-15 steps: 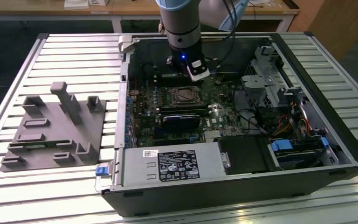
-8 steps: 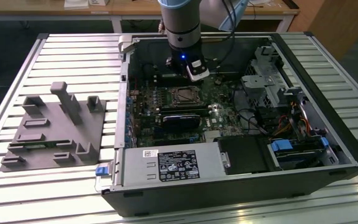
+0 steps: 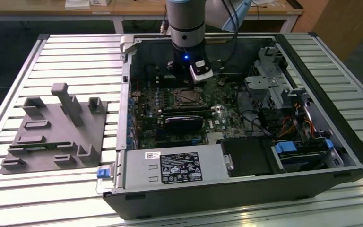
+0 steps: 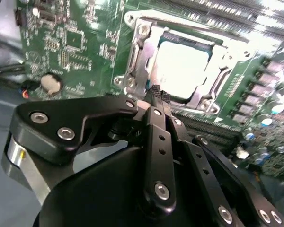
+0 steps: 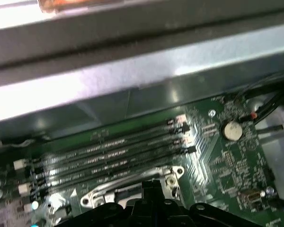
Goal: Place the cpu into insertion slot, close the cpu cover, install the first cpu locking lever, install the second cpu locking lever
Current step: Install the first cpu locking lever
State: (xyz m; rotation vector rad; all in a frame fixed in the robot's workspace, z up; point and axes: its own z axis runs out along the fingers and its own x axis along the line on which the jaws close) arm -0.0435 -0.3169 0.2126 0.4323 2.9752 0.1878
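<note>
Second wrist view: gripper (image 4: 160, 97) pressed together, holding nothing, tips at cpu cover (image 4: 142, 61) edge. Cpu (image 4: 182, 66) seated in insertion slot (image 4: 213, 49), upper centre of frame. Best pressing gently, keeping tips square, avoiding sideways slip.

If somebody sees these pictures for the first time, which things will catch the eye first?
First the open black computer case on the slatted metal table, with the robot arm reaching down into it. In the second wrist view, the silvery-grey square cpu sits bright in the insertion slot, inside the thin silvery metal cpu cover, just beyond the black gripper.
</note>
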